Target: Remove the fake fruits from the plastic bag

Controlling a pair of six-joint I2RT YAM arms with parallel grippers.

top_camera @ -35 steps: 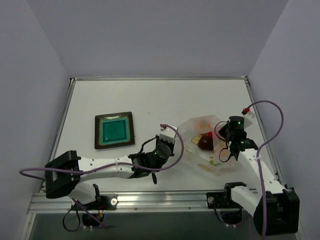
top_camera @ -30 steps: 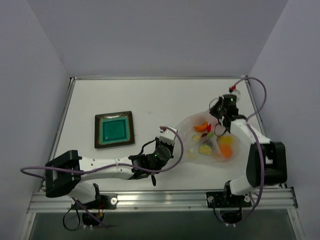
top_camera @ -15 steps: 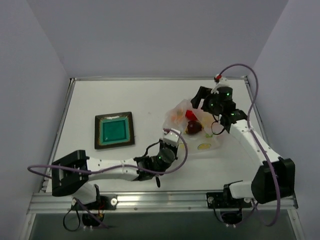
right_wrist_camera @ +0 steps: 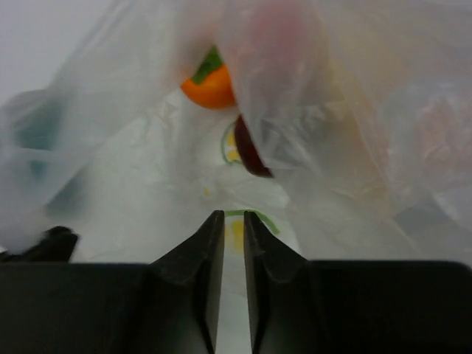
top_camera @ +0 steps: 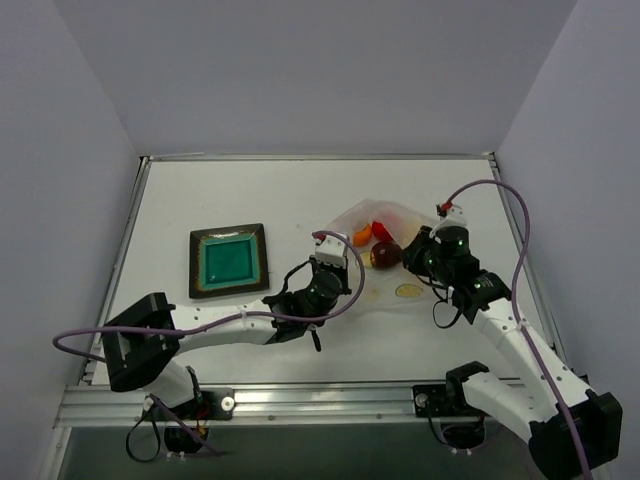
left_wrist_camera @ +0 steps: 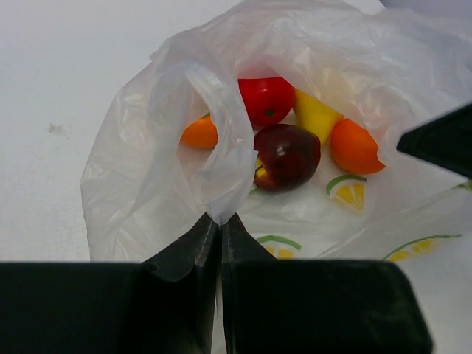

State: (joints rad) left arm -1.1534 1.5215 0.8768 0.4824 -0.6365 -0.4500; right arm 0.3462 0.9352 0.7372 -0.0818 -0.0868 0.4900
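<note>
Right gripper [top_camera: 421,256] has swung from 12 o'clock of the plastic bag [top_camera: 407,291] to its 3 o'clock.

Top view: bag lies on the surface [top_camera: 250,200], right of centre.

Left wrist: left gripper [left_wrist_camera: 220,219] is clenched on a bag fold, with fake fruits [left_wrist_camera: 286,155] inside at 12 o'clock.

Right wrist: jaws are nearly together against film; I cannot tell if they grasp it.

Risk: unpinched film slips and the mouth collapses over the fruits.
</note>
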